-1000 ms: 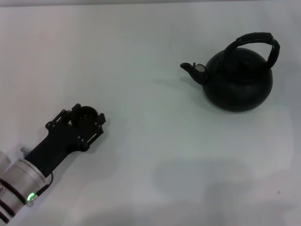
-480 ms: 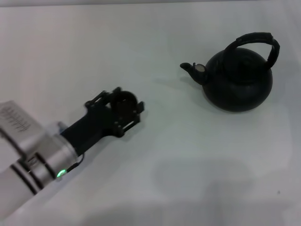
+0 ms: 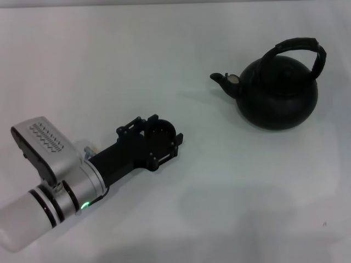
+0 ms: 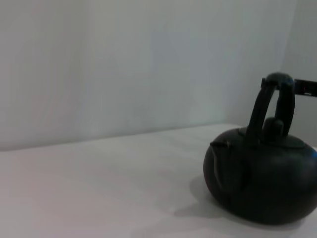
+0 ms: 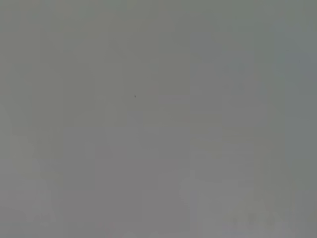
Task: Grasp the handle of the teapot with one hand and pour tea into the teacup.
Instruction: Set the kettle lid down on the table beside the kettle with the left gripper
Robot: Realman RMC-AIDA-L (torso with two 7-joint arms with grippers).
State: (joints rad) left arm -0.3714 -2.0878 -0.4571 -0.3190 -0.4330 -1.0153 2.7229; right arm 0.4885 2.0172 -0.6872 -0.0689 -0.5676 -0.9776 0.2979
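The round matte black teapot [image 3: 278, 96] stands on the white table [image 3: 164, 60] at the far right, its short spout [image 3: 224, 80] pointing left. Its dark arched handle [image 3: 299, 45] curves over the top. My left gripper [image 3: 160, 135] is left of the teapot, near the middle of the table, shut around the tiny dark teacup [image 3: 161, 133]. A gap of bare table lies between the cup and the spout. The left wrist view shows the teapot [image 4: 262, 183] and handle [image 4: 271, 101] ahead. The right gripper is out of view.
The white tabletop [image 3: 230, 181] spreads around both things. A pale wall [image 4: 124, 64] rises behind the table in the left wrist view. The right wrist view shows only a plain grey surface [image 5: 158, 119].
My left arm has moved right across the table toward the teapot, carrying the teacup with it. The teapot has not moved.
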